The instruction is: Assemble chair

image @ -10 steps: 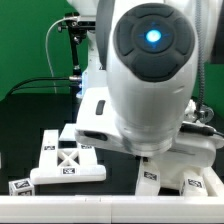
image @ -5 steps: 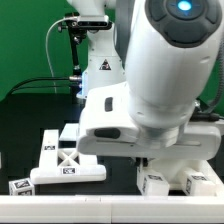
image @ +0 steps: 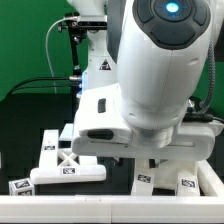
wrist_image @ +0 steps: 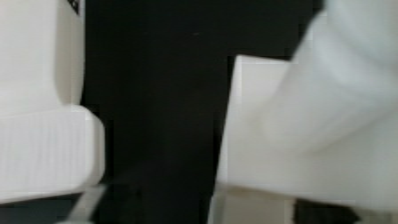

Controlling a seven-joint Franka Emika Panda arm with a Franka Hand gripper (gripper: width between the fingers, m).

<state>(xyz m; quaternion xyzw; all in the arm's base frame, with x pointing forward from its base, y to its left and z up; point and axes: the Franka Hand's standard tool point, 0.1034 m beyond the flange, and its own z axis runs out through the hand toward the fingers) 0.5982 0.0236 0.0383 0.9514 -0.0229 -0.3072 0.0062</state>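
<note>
**K:** Chair parts (image: pixel 150 181), where are they?

**M:** Partly joined, all lying on the table (image: pixel 120 186). The cross-braced panel (image: pixel 66 162) is at the exterior view's left, with a small tagged block (image: pixel 20 187) near its corner. More tagged white pieces sit at the exterior view's right, half hidden under the arm (image: pixel 160 70).

**K:** Gripper (wrist_image: pixel 169 150)?

**M:** It is low over the right-hand parts in the exterior view. The wrist view shows the ribbed end of the cross-braced panel with a wide dark gap beside it. The jaws look parted, with nothing between them. A white slab (wrist_image: pixel 267 130) lies just across the gap, too blurred to identify.

**K:** Step?

**M:** My judgement is an early stage, between grasps, low over the parts. The next move needs the jaws lined up squarely on a piece's edge before closing, and the blur suggests very little clearance.

**K:** Surroundings?

**M:** Matte black tabletop, a green backdrop (image: pixel 25 50) and a black cable (image: pixel 50 45) looping behind.
</note>
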